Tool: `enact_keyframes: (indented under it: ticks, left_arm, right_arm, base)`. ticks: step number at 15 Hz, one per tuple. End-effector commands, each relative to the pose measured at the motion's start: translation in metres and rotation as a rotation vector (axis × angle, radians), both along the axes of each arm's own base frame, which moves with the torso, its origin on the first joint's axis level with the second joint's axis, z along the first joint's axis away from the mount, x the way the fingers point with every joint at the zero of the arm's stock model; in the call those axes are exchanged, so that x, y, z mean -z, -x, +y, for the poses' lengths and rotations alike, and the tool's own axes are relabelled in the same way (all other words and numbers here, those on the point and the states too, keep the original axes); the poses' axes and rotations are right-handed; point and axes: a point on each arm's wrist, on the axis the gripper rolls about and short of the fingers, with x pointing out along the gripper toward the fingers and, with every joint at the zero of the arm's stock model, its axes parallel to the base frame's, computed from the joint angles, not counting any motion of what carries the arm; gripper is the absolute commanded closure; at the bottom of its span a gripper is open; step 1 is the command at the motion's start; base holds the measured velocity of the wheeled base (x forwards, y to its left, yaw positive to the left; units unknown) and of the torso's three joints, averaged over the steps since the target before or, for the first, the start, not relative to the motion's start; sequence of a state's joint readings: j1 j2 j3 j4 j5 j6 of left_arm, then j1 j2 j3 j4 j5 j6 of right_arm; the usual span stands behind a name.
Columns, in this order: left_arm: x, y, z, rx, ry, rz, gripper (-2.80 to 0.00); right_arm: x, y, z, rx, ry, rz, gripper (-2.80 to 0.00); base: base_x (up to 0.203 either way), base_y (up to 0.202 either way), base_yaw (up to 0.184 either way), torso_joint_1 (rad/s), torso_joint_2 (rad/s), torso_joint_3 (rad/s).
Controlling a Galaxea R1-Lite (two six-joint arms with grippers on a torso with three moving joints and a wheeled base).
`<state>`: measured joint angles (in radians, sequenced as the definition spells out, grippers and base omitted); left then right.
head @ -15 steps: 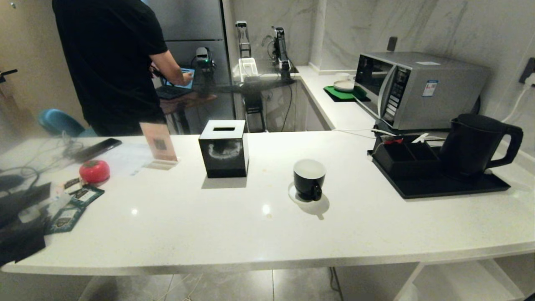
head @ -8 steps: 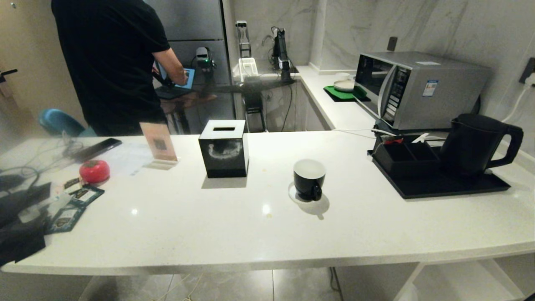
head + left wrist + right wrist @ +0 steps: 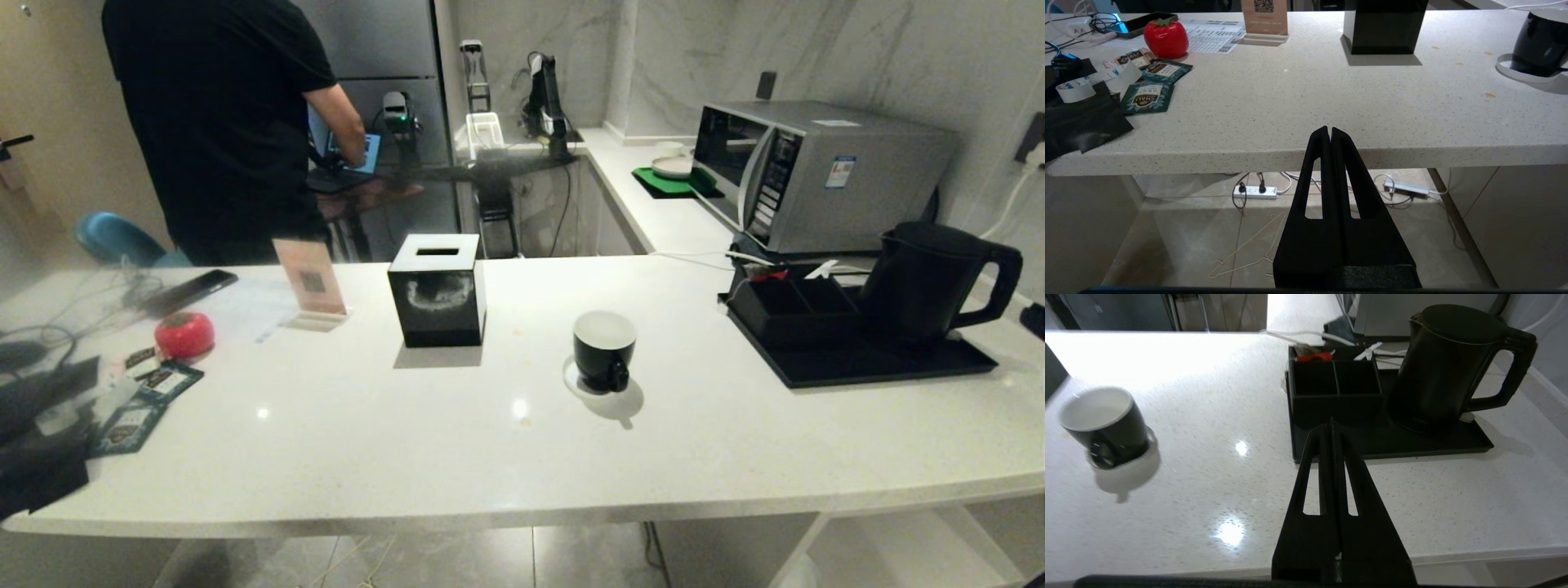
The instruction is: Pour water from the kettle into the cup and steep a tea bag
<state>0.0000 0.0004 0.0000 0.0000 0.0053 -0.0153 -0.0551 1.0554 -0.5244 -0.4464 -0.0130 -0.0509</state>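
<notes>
The tall matte-black kettle (image 3: pixel 931 282) (image 3: pixel 1445 367) stands on a black tray (image 3: pixel 865 371) at the counter's right, handle to the right. The black cup (image 3: pixel 604 349) (image 3: pixel 1106 424) (image 3: pixel 1541 45), white inside, sits on a white coaster mid-counter and looks empty. Tea bag sachets (image 3: pixel 135 408) (image 3: pixel 1147 96) lie at the counter's left end. My right gripper (image 3: pixel 1332 424) is shut and empty over the counter's front edge, pointing at the tray. My left gripper (image 3: pixel 1330 130) is shut and empty, held in front of the counter's edge. Neither gripper shows clearly in the head view.
A black cube tissue box (image 3: pixel 437 290) stands left of the cup. A divided black organizer (image 3: pixel 788 306) shares the tray, with a microwave (image 3: pixel 816 175) behind. A red tomato-shaped object (image 3: pixel 184 335), a phone, cables and a sign stand at left. A person (image 3: pixel 220 122) works behind the counter.
A dark shape has come in at the head view's right edge beside the kettle handle. The person's arm has shifted slightly. Kettle, cup and sachets have not moved.
</notes>
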Motion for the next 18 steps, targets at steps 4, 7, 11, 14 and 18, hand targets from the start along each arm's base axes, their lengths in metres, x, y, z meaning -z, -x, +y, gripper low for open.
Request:
enact_keyframes:
  ticks: [4,7,11,14,18]
  left_arm:
    - [0.000,0.000,0.000,-0.001,0.000,0.000,0.00]
    - [0.000,0.000,0.000,-0.001,0.000,0.000,0.00]
    - [0.000,0.000,0.000,-0.001,0.000,0.000,0.00]
    - [0.000,0.000,0.000,-0.001,0.000,0.000,0.00]
    - [0.000,0.000,0.000,-0.001,0.000,0.000,0.00]
  right_arm:
    - [0.002,-0.049,-0.004,0.005,0.025,0.086,0.00]
    - [0.000,-0.081,-0.006,0.009,0.025,0.115,0.00]
    - [0.004,-0.125,-0.009,0.007,0.021,0.152,0.00]
    - [0.011,-0.156,-0.011,0.009,0.019,0.177,0.00]
    - [0.016,-0.193,-0.015,0.080,0.028,0.182,0.00]
  base:
    - [0.000,0.000,0.000,0.000,0.00,0.000]
    - [0.000,0.000,0.000,0.000,0.00,0.000]
    - [0.000,0.000,0.000,0.000,0.00,0.000]
    - [0.000,0.000,0.000,0.000,0.00,0.000]
    - [0.000,0.000,0.000,0.000,0.00,0.000]
